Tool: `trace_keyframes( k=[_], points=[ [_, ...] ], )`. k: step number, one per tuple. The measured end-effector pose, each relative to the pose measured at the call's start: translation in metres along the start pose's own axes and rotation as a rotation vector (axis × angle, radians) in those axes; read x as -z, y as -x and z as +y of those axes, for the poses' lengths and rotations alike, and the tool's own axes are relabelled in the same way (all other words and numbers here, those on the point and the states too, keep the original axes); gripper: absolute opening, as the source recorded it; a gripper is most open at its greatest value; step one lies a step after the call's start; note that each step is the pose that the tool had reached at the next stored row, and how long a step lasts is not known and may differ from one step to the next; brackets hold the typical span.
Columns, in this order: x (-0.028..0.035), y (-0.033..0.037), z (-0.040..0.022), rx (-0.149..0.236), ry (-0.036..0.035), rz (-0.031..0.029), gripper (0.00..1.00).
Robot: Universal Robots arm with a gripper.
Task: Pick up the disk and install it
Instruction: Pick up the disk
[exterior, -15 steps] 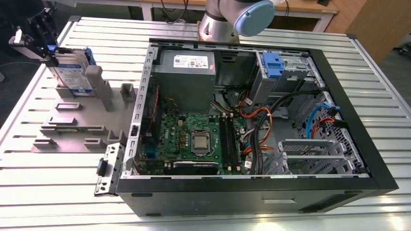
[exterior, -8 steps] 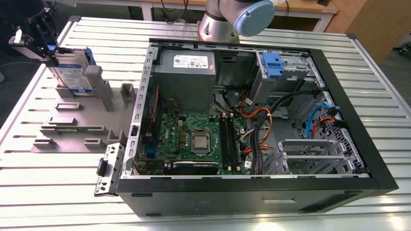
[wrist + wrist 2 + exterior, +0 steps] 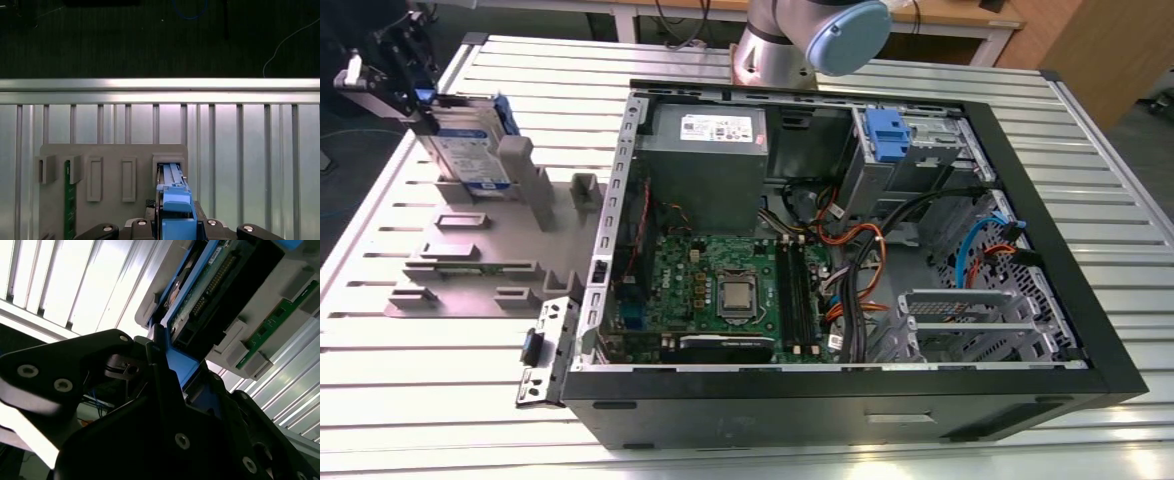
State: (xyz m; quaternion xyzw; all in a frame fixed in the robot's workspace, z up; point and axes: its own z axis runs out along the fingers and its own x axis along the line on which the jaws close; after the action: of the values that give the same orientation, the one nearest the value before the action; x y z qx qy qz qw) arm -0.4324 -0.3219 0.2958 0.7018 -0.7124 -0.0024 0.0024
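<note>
The disk point(image 3: 460, 155), silver with a white-and-blue label and a blue bracket, stands on edge in a slot of the grey fixture point(image 3: 480, 260) at the exterior view's left. My gripper point(image 3: 414, 98) is at its upper far end. In the first wrist view the blue bracket of the disk point(image 3: 176, 200) runs from the fixture slot back into my gripper point(image 3: 175, 225). The second wrist view shows the black fingers point(image 3: 160, 355) pressed on the bracket, with the circuit-board side of the disk point(image 3: 200, 290) beyond. The gripper is shut on the disk.
The open computer case point(image 3: 1067, 300) lies to the exterior view's right, with a blue caddy point(image 3: 886, 135) in its upper bay and a grey power supply point(image 3: 707, 150). A green board point(image 3: 67, 200) stands in another fixture slot. The arm's base point(image 3: 801, 40) rises behind the case.
</note>
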Motion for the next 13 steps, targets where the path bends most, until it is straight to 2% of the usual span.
trace_keyframes(
  k=[3, 13],
  points=[
    [0.0023, 0.0000, 0.0000, 0.000, 0.0000, 0.0000, 0.36],
    [0.0031, 0.0000, 0.0000, 0.000, 0.0001, 0.0000, 0.36]
  ],
)
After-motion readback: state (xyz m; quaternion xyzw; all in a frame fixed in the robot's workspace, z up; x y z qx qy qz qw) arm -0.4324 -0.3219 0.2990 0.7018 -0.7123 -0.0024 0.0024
